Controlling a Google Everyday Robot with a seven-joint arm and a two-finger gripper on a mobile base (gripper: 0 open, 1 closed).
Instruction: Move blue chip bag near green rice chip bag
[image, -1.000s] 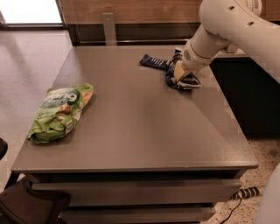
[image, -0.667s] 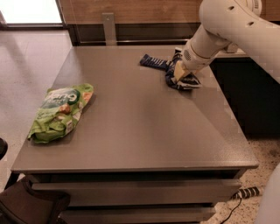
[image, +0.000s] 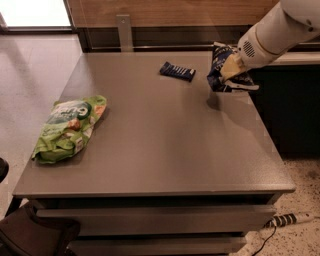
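Observation:
The blue chip bag is dark navy with white lettering and hangs in the air above the table's far right part, held in my gripper. The gripper is shut on it, and a shadow lies on the table just below. The green rice chip bag is lime green with a dark round logo and lies flat near the table's left edge, far from the gripper.
A small flat dark blue bar wrapper lies at the far middle of the grey table. A wooden wall and a metal post stand behind the table. A power strip lies on the floor at the lower right.
The gripper has lifted the blue chip bag off the table; earlier it rested on the surface next to the bar wrapper.

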